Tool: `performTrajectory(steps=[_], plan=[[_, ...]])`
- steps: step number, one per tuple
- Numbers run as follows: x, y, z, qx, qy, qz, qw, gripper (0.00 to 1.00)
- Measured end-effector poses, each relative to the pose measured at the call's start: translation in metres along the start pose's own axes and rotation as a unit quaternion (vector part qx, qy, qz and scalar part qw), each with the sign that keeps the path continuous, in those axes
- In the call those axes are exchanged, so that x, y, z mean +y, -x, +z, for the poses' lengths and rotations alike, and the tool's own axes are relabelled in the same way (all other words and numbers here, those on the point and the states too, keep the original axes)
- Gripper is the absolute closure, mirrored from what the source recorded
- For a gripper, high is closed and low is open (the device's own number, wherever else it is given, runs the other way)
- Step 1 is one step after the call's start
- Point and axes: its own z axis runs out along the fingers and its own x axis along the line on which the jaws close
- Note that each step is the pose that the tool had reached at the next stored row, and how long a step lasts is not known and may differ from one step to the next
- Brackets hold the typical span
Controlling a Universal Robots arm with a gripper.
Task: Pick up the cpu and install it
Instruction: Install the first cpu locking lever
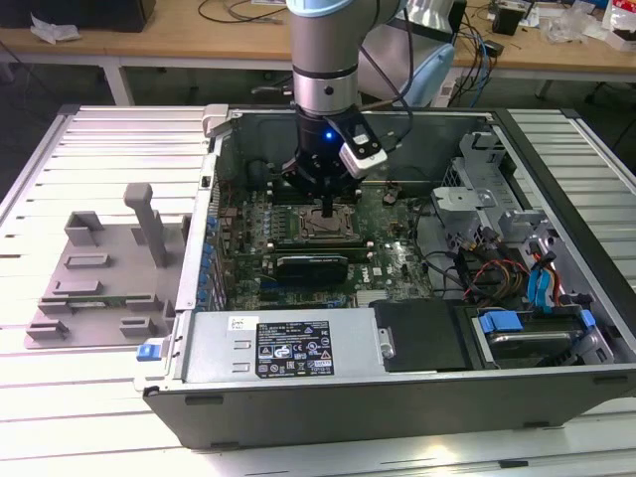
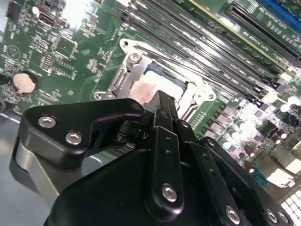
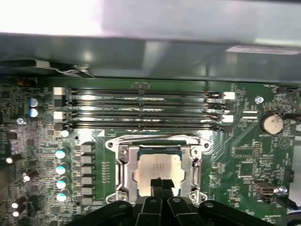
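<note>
Inside the open computer case (image 1: 556, 388), the gripper (image 1: 328, 209) is hanging over the motherboard (image 1: 397, 263) with its fingertips (image 3: 161, 184) pressed together, just above the cpu (image 3: 157, 165). Its silver top is lying flat within the metal socket frame (image 3: 123, 165), beside the memory slots (image 3: 141, 110); the power supply label (image 1: 293, 350) is not legible.

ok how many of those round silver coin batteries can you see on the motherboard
1. The coin battery sits on the motherboard off to one side of the cpu socket, apart from it, seen in both wrist views. Others may be hidden behind the gripper.
</note>
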Motion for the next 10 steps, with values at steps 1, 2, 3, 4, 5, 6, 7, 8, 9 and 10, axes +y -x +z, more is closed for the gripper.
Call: performTrajectory(steps=[1, 2, 3, 4, 5, 6, 7, 8, 9, 10], plan=[[0.0000, 0.0010, 0.0001, 0.0007, 0.0000, 0.000, 1.0000, 0.89], [-0.0001, 0.0012, 0.0001, 0.0013, -0.0001, 0.000, 1.0000, 0.89], [-0.0001, 0.0012, 0.0000, 0.0013, -0.0001, 0.000, 1.0000, 0.89], [-0.0004, 0.0013, -0.0012, 0.0013, -0.0001, 0.000, 1.0000, 0.89], [-0.0006, 0.0014, -0.0029, 0.0013, -0.0001, 0.000, 1.0000, 0.89], [-0.0009, 0.0016, -0.0049, 0.0013, -0.0001, 0.000, 1.0000, 0.89], [-0.0011, 0.0018, -0.0071, 0.0013, -0.0001, 0.000, 1.0000, 0.89], [-0.0017, 0.0020, -0.0097, 0.0013, -0.0001, 0.000, 1.0000, 0.89], [-0.0024, 0.0021, -0.0110, 0.0013, 0.0000, 0.000, 1.0000, 0.89], [-0.0030, 0.0021, -0.0114, 0.0012, 0.0000, 0.000, 1.0000, 0.89]])
